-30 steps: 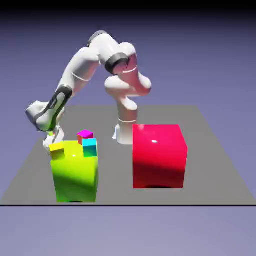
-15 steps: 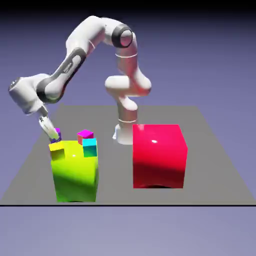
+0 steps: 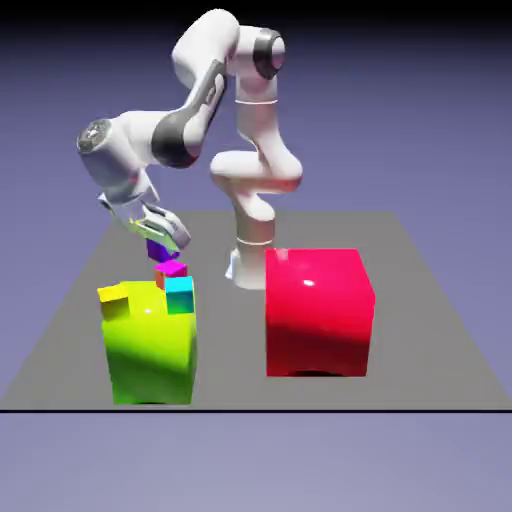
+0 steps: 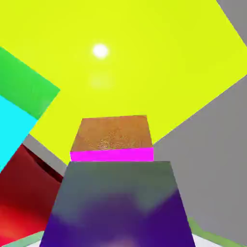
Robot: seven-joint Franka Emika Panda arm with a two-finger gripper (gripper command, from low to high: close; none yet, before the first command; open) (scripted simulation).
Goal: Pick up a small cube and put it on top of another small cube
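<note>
The purple cube (image 3: 161, 250) is dark violet, tilted slightly in the exterior view, directly above the pink cube (image 3: 171, 274); whether they touch, I cannot tell. The pink cube has a magenta top and a reddish-orange side, and sits flat by the lime block's far edge, toward the exterior view's right.

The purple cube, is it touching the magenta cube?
Cannot tell: in both views the purple cube overlaps or meets the magenta cube in outline, hiding any gap.

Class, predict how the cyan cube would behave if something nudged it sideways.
The cyan cube would probably slide rather than roll, given its flat faces. Sitting near the lime block's edge, it might tip off if pushed outward.
</note>
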